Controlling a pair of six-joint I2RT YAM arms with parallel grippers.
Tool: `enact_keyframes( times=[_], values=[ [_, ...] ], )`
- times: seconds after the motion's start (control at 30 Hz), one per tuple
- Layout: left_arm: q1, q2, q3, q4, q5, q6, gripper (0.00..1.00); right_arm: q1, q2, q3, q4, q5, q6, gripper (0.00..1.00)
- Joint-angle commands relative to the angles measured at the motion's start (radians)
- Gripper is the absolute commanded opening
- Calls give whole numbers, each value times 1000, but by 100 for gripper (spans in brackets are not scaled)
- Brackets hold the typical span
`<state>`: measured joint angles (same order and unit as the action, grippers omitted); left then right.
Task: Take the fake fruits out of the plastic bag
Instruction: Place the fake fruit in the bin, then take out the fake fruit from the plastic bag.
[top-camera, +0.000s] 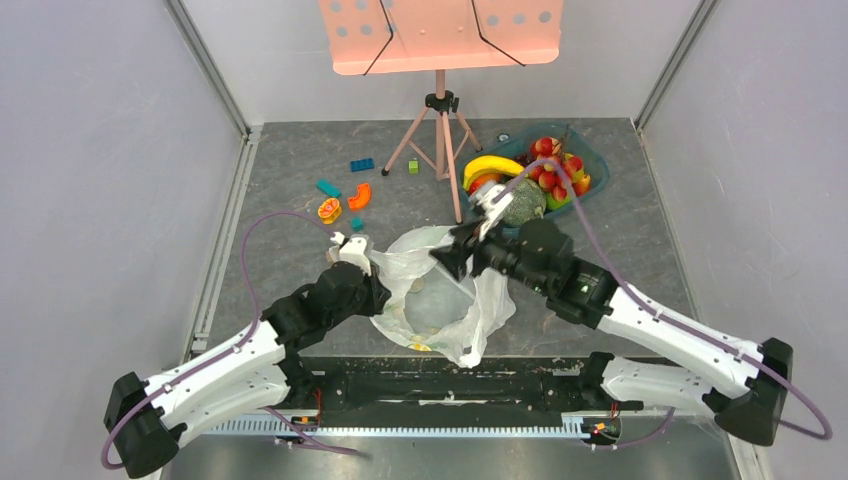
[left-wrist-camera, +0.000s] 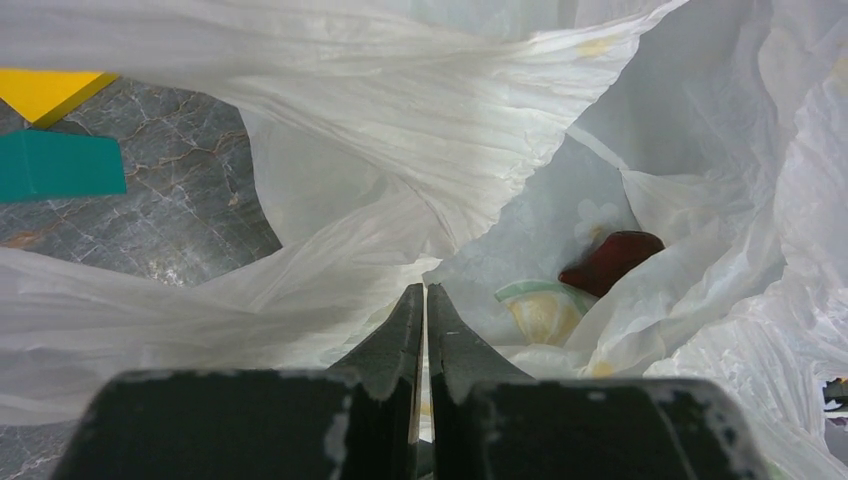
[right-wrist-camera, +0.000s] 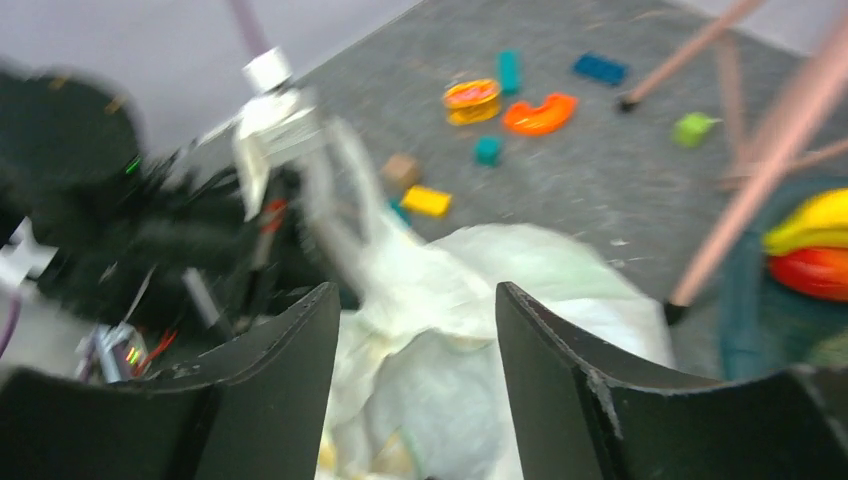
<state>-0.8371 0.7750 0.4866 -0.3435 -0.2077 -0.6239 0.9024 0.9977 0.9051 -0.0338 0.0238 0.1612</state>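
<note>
The plastic bag (top-camera: 430, 295) lies open in the middle of the table. My left gripper (top-camera: 377, 291) is shut on the bag's left rim; in the left wrist view its jaws (left-wrist-camera: 426, 290) pinch the white film (left-wrist-camera: 420, 130). A dark red glossy object (left-wrist-camera: 610, 262) lies inside the bag. My right gripper (top-camera: 447, 258) is open and empty above the bag's far rim; it also shows in the right wrist view (right-wrist-camera: 415, 288), over the bag (right-wrist-camera: 480, 330). The yellow banana bunch (top-camera: 492, 165) and the red ball cluster (top-camera: 555, 165) sit in a teal bowl (top-camera: 597, 170) at the back right.
A netted grey-green melon (top-camera: 522, 203) sits at the bowl's near edge, just behind my right gripper. A pink tripod stand (top-camera: 440, 130) rises behind the bag. Small toy blocks (top-camera: 345, 195) lie at the back left. Grey walls close both sides.
</note>
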Motion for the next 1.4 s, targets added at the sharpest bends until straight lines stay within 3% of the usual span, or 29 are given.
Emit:
enact_keyframes(
  times=[0.0,0.17,0.37,0.53,0.73,0.87,1.07,1.2,1.37],
  values=[
    [6,-28,53,5,-16,1,9,177,50,56,-78,57,-45,57],
    [6,-38,73,-13,-23,5,9,298,121,18,-60,145,-17,49],
    [6,-60,159,-93,-12,23,9,303,212,-27,-67,320,68,43],
    [7,-90,349,-199,-11,68,12,291,283,-25,-88,462,106,43],
    [7,66,548,-213,-57,212,17,169,374,-50,-38,411,142,43],
    [41,186,595,-143,-65,270,17,95,453,-47,5,376,127,43],
    [193,347,624,-6,39,290,17,34,544,-18,59,353,92,45],
    [359,474,629,96,216,185,10,26,561,-13,70,320,75,48],
    [391,595,623,217,262,161,7,26,464,-98,132,238,48,53]
  ],
)
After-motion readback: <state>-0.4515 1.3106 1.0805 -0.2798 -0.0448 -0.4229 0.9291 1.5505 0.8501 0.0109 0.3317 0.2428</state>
